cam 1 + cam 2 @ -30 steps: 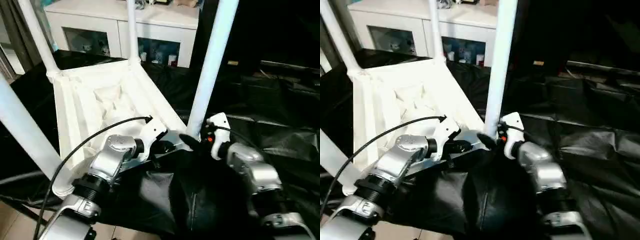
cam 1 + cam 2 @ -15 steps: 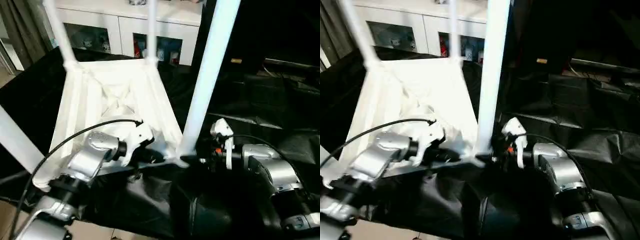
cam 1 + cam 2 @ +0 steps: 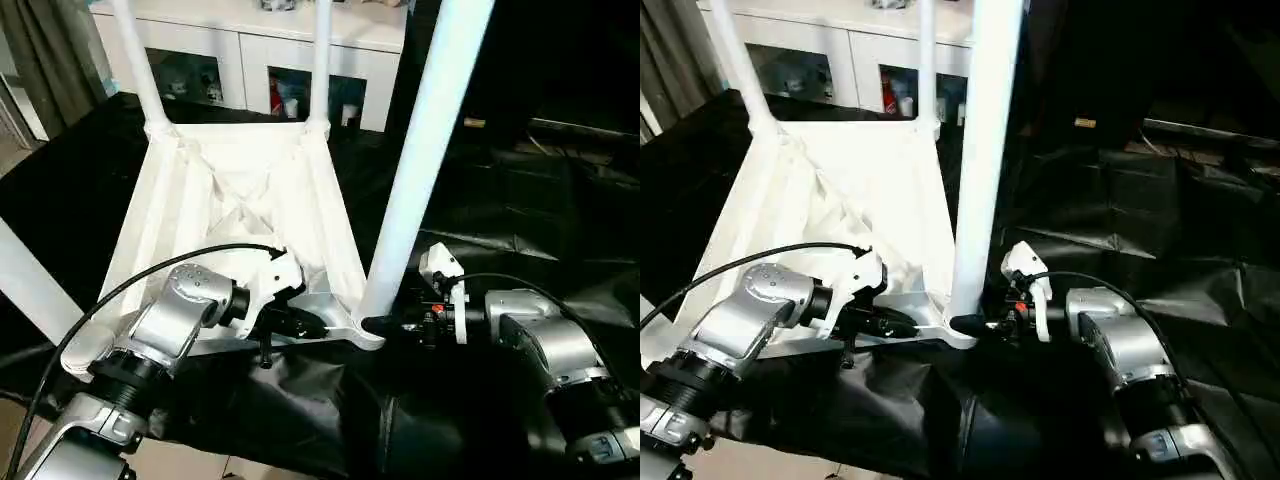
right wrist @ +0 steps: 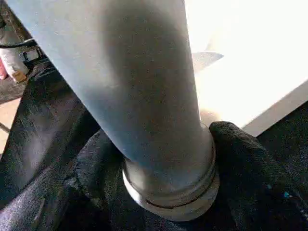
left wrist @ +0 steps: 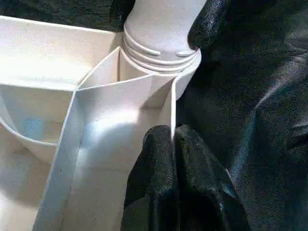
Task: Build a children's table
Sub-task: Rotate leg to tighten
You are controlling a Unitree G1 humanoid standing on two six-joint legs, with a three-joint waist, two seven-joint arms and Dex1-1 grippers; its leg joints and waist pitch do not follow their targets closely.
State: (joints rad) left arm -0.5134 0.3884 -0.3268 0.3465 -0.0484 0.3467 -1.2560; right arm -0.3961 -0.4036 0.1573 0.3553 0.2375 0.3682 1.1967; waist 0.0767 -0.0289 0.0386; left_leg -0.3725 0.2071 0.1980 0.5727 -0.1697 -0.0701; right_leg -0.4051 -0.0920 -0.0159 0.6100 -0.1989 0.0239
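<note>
Table — white, lying upside down on the black cloth, ribbed underside up, legs pointing upward; cabinet behind. Near-right leg stands in its corner socket, threaded collar seated at the rim. Left gripper — fingers clenched on the top's near rim wall beside that socket, apparently to steady the top while the leg is handled. Right gripper — fingers closed round the leg's base just above the collar, probably to turn or seat it. Both forearms reach in low from the near edge, left angled inward, right almost level
</note>
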